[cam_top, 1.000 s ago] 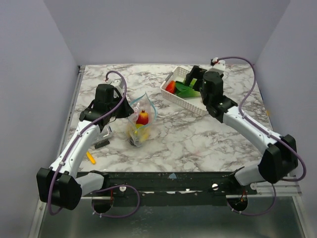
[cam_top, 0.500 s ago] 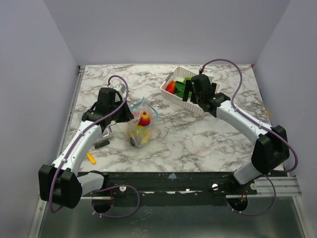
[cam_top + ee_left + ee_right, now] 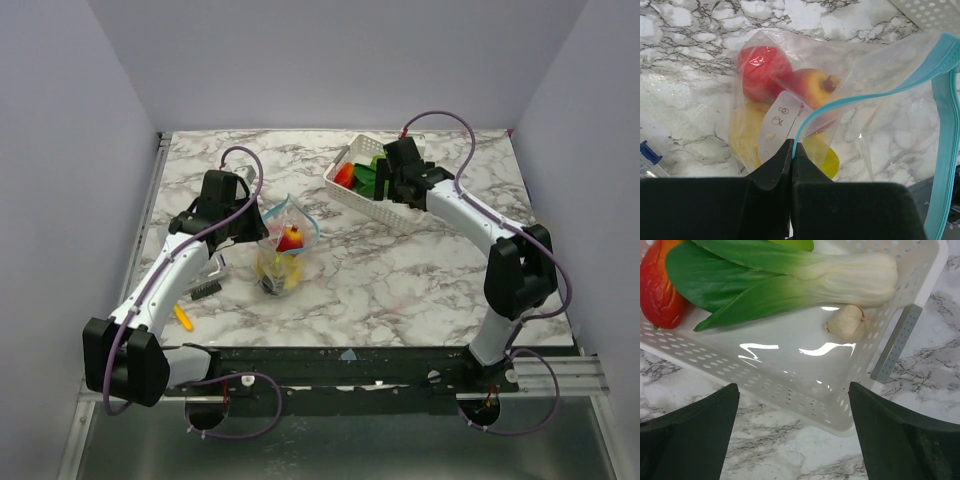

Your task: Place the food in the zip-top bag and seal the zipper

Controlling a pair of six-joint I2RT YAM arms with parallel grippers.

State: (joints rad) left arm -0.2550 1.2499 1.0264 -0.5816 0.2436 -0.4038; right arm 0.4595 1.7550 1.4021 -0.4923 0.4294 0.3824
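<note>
While the marbled bench (image 3: 400,280) is sitting between pale lilac walls (image 3: 330,60), we are seeing the left arm (image 3: 165,285) reaching to centre left, its left tool (image 3: 791,150) pinching the zipper (image 3: 865,95) of one zip-top bag (image 3: 283,245) that is holding the food (image 3: 760,65). The right arm (image 3: 470,215) is stretching to the upper right, its right tool (image 3: 793,405) gaping wide and empty over one white basket (image 3: 370,205).

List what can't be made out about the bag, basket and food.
- Top view: contents of the basket, partly behind the right gripper.
- Left wrist: bottom of the zip-top bag, behind the left gripper; the zipper leaves the right edge.
- Right wrist: the red food, cut by the left edge.
- Top view: a dark thing low in the bag, too small.
</note>
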